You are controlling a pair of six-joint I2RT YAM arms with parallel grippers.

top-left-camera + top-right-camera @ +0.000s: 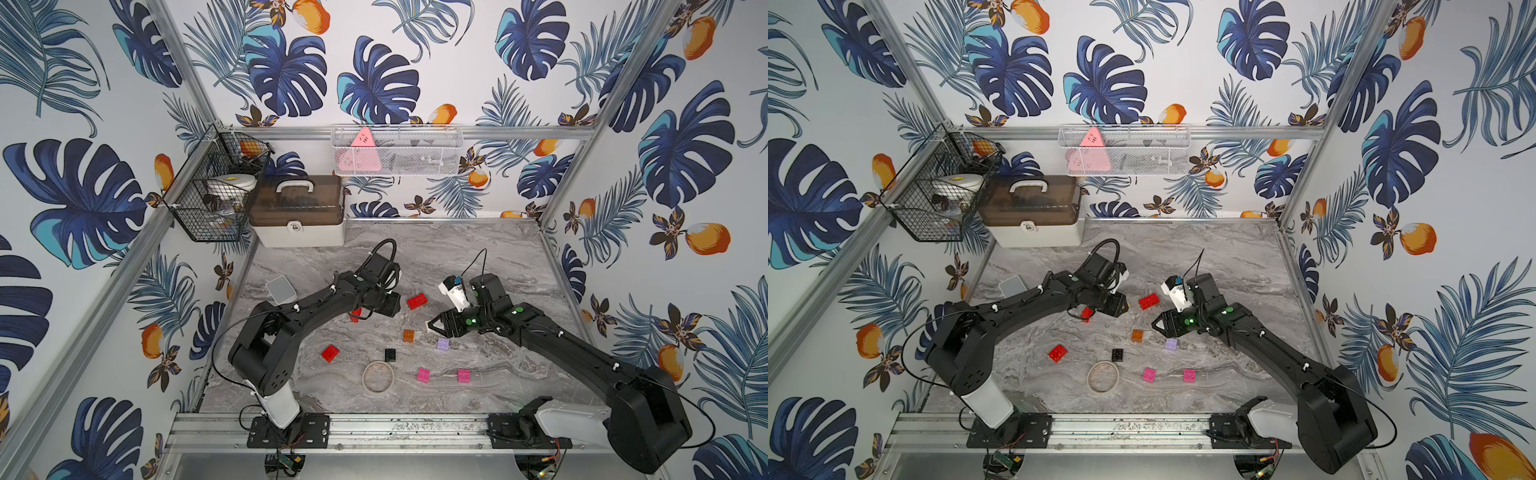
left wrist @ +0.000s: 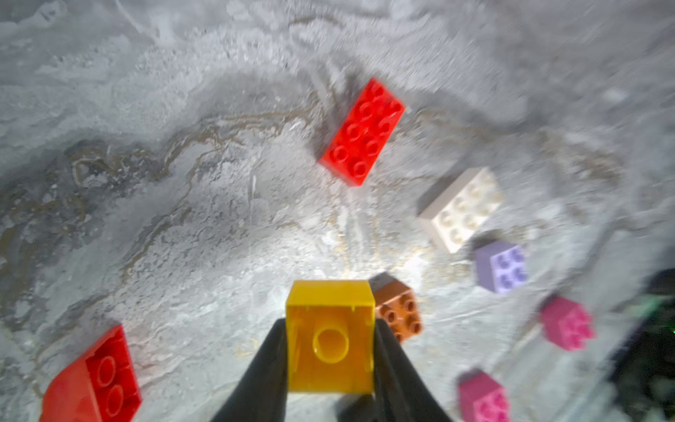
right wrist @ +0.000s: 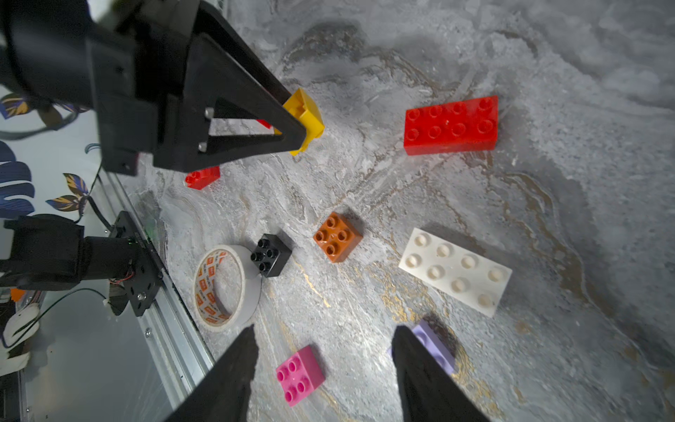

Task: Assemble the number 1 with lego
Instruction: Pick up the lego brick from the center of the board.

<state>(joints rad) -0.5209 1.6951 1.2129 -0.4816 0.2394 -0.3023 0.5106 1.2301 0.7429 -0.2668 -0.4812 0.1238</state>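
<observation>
Assembly apparently not begun: left gripper jaws clamp one yellow brick above the marble tabletop, right gripper jaws stand apart, empty, and remaining lego lies scattered, unjoined, including long red brick and white brick.

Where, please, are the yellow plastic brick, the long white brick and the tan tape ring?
yellow plastic brick [image 2: 330, 336]: left wrist view, hollow underside.
long white brick [image 3: 454, 270]: right wrist view, studded top.
tan tape ring [image 3: 252, 285]: right wrist view, outer wall.

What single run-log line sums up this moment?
left claw: shut on yellow brick | right claw: open, empty, near lilac brick | long white brick: loose
</observation>
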